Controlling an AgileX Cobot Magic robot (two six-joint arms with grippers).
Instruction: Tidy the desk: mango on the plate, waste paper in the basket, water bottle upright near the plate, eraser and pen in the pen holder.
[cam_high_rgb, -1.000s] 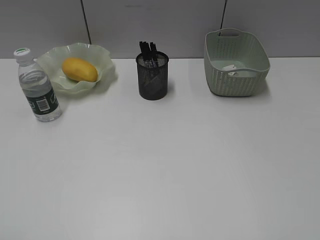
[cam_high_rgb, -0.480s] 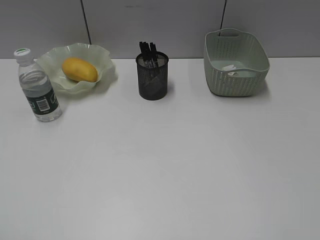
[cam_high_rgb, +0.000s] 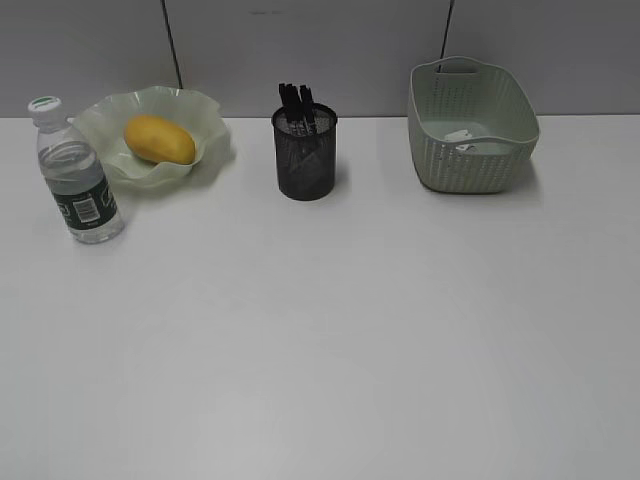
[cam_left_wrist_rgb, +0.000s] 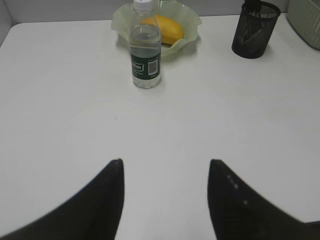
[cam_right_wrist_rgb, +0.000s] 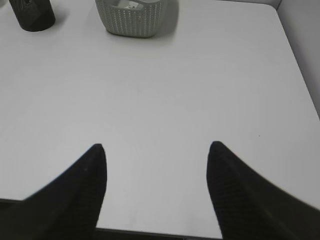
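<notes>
White desk (cam_high_rgb: 330, 340), grey panelled wall behind; our holdings as follows. Left gripper (cam_left_wrist_rgb: 165, 172): jaws spread with bare desk between them, nothing pinched, well back from the bottle (cam_left_wrist_rgb: 145, 47). Right gripper (cam_right_wrist_rgb: 156, 155): jaws likewise spread and empty, over bare desk near the front edge, well apart from the basket (cam_right_wrist_rgb: 135, 22). Outward from there: bottle upright, white cap on, just beside the plate (cam_high_rgb: 205, 135); mango (cam_high_rgb: 159, 139) lying in the plate; pen holder (cam_high_rgb: 306, 155) mid-desk with dark pens standing in it, eraser not discernible through the mesh; basket at right with a scrap of white paper (cam_high_rgb: 461, 137) on its floor. We judge the tidying essentially complete, so the hazards are those of any further motion. A left arm sweeping forward could clip the bottle, which is tall and narrow and would topple against the plate's rim. A reach toward the holder could tip it and spill the pens. We cannot confirm the eraser, so calling the job finished carries its own risk.
</notes>
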